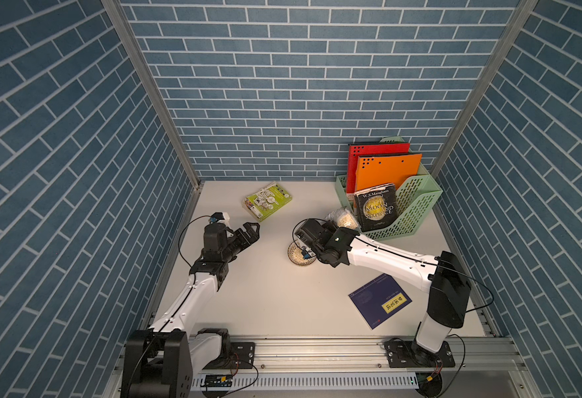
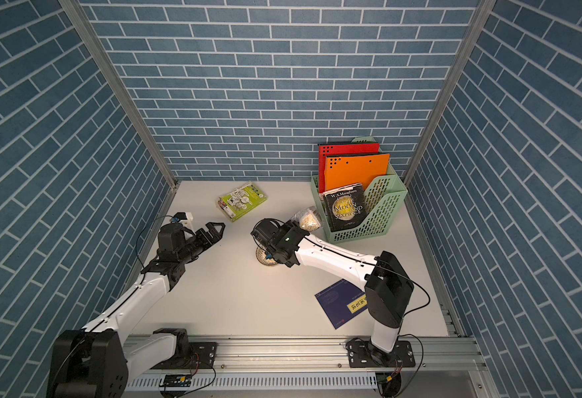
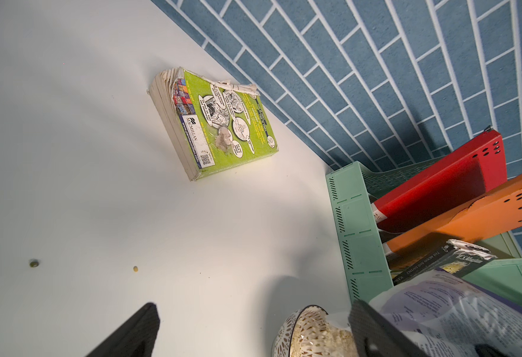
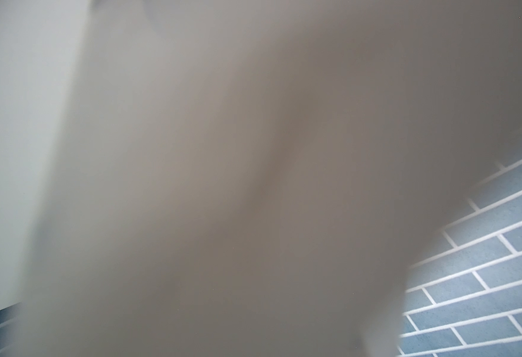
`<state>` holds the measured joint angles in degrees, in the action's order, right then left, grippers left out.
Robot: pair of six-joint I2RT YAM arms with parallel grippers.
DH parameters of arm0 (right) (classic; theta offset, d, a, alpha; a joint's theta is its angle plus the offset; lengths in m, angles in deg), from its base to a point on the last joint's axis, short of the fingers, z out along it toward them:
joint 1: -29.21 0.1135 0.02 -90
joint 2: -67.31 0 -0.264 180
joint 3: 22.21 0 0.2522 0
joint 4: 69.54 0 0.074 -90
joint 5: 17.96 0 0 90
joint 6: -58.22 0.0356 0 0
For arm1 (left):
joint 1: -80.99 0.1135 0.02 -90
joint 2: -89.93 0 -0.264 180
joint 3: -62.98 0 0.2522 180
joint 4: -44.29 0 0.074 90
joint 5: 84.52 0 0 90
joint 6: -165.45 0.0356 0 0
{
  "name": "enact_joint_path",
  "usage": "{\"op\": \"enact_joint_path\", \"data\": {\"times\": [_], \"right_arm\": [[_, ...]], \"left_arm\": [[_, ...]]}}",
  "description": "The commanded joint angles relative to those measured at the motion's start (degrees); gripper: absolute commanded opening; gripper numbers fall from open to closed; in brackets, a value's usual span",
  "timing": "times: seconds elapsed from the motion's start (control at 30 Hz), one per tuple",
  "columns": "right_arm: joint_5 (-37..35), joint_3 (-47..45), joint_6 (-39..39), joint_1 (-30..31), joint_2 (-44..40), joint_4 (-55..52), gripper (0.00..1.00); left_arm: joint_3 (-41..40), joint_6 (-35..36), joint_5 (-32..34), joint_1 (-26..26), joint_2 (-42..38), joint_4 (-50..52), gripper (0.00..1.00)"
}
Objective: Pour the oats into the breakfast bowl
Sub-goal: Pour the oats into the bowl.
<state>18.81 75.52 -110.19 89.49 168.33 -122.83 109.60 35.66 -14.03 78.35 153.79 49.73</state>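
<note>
The breakfast bowl (image 1: 298,256) (image 2: 266,259), white with a brown lattice, stands mid-table, partly under my right wrist. In the left wrist view the bowl (image 3: 299,335) holds pale oat flakes. My right gripper (image 1: 329,225) (image 2: 291,227) is shut on the oats pouch (image 1: 341,217) (image 2: 308,219), which is lifted and tilted just behind the bowl, its clear side showing flakes. The pouch (image 4: 253,185) fills the right wrist view as a beige blur and hides the jaws there. My left gripper (image 1: 251,231) (image 2: 215,229) (image 3: 253,340) stands open and empty to the left of the bowl.
A green-covered book (image 1: 268,201) lies at the back. A mint file rack (image 1: 417,206) with red and orange folders and a black book (image 1: 375,206) stands close behind the pouch. A blue booklet (image 1: 380,299) lies front right. Two crumbs (image 3: 135,268) dot the table.
</note>
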Motion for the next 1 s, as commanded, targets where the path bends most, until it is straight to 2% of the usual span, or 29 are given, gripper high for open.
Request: {"op": "enact_joint_path", "data": {"times": [0.0, 0.97], "right_arm": [[-6.3, 1.6, -2.3, 0.2, -0.5, 3.1, 0.00], [-9.0, -6.2, -5.4, 0.2, -3.8, 7.8, 0.00]], "left_arm": [[0.4, 1.0, -0.1, 0.4, -0.1, 0.7, 0.99], [0.4, 1.3, 0.1, 0.4, 0.1, 1.7, 0.99]]}}
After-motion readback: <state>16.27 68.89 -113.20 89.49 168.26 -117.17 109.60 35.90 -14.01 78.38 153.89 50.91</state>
